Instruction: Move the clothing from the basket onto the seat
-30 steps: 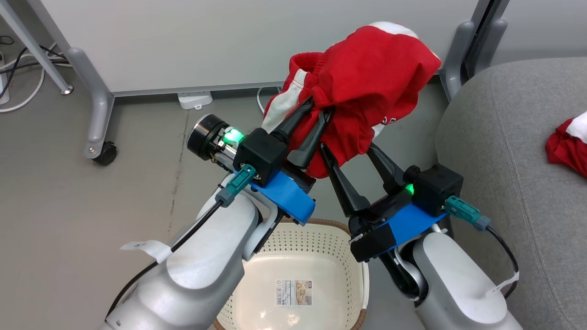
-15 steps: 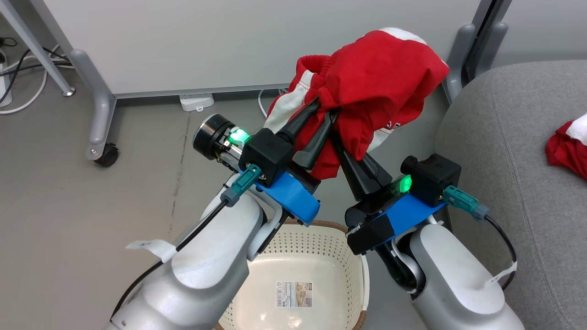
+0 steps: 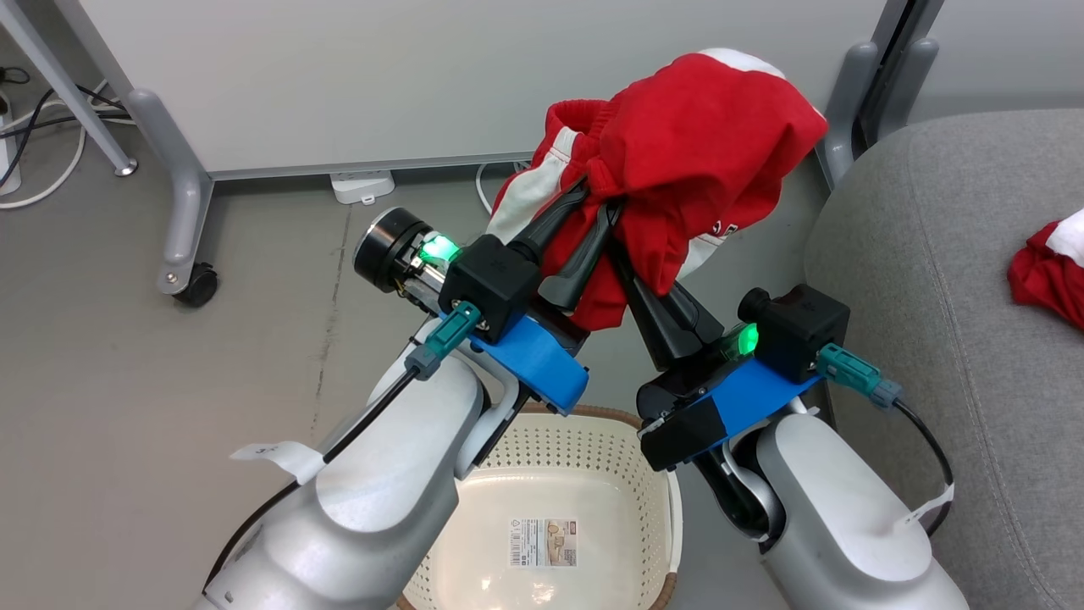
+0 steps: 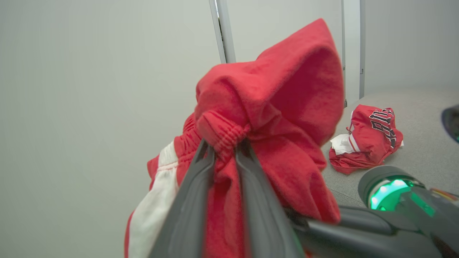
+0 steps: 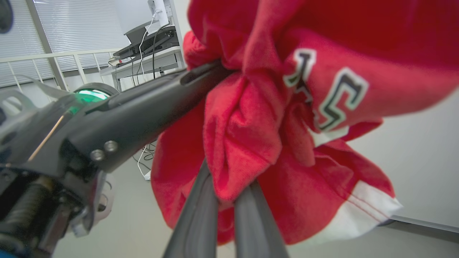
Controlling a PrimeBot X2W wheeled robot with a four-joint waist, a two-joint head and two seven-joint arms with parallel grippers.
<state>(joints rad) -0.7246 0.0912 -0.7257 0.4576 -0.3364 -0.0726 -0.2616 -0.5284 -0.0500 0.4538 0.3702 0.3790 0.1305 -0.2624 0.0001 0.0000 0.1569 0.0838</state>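
A red garment (image 3: 694, 144) with white trim and block lettering hangs bunched in the air above the floor, left of the grey sofa (image 3: 931, 271). My left gripper (image 3: 597, 203) is shut on its gathered waistband (image 4: 224, 134). My right gripper (image 3: 628, 275) is shut on a fold of the same garment (image 5: 236, 143), just below and right of the left one. The cream basket (image 3: 605, 415) sits under my forearms, with a label on its bare bottom. A second red garment (image 3: 1046, 271) lies crumpled on the sofa seat (image 4: 423, 136).
A white panel on grey legs with a castor (image 3: 195, 284) stands behind the garment. A white power strip (image 3: 360, 185) and cables lie at its foot. Another grey post (image 3: 847, 93) rises beside the sofa's corner. Grey floor spreads to the left.
My right gripper, open under the garment a second ago, has shut on a fold of it. The garment and both arms sit almost where they were.
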